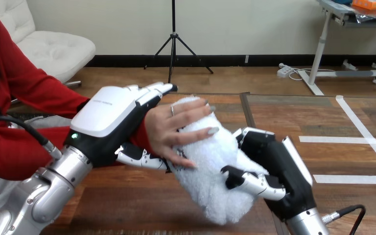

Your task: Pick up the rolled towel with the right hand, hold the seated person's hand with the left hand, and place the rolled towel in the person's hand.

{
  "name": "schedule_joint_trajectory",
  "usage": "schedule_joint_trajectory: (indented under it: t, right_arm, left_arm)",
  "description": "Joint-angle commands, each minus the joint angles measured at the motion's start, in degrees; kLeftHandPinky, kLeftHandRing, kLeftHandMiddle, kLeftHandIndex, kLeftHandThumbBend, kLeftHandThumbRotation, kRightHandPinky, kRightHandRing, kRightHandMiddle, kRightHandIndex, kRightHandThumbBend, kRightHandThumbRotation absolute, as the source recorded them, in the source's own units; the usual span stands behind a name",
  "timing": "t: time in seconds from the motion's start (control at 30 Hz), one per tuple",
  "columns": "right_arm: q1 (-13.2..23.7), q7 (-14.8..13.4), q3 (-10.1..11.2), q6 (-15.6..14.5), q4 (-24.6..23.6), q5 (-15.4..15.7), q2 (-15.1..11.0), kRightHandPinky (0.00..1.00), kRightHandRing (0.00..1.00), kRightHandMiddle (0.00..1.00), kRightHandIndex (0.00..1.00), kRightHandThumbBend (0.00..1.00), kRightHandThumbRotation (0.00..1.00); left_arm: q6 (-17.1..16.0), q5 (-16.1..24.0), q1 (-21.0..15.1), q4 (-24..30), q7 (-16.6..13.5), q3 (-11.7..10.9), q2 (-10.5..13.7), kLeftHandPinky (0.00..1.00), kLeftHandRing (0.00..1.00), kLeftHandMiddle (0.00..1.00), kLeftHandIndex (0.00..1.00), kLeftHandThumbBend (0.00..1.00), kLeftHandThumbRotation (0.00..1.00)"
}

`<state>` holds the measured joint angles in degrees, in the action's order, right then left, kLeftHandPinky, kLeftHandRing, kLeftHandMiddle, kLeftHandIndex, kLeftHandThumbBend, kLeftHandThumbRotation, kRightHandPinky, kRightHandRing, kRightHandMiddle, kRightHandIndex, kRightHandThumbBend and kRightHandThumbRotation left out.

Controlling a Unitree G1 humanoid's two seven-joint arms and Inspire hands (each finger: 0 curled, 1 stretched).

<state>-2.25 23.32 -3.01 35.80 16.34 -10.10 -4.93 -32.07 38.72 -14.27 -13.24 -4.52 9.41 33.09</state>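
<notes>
Towel (pixel 201 182) near-upright, top end leftward.

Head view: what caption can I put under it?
Robot's left hand clasps the person's wrist while its right hand holds the rolled towel against the person's hand.

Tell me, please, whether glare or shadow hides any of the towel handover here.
In the head view the light is even: the white shell of the left hand is bright but not washed out, no glare covers the rolled towel, the person's hand or the right hand, and the towel throws only a soft shadow on the table.
</notes>
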Motion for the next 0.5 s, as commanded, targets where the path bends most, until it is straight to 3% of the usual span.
schedule_joint_trajectory:
  t: [0.0, 0.47]
  right_arm:
    - [7.62, -0.06, -0.97, 3.73, -4.27, 0.36, 1.86, 0.87, 0.91, 0.92, 0.95, 1.0, 0.48]
    - [7.32, -1.76, 0.04, 5.18, -2.83, 0.72, 2.18, 0.83, 0.88, 0.88, 0.92, 1.0, 0.5]
  left_arm:
    - [-0.79, -1.58, -1.61, 5.35, 0.49, 0.4, -1.48, 0.96, 0.98, 1.0, 1.0, 1.0, 0.49]
    - [-1.29, -3.41, 0.08, 6.08, 0.69, -0.64, -1.43, 0.96, 0.99, 1.0, 1.0, 1.0, 0.53]
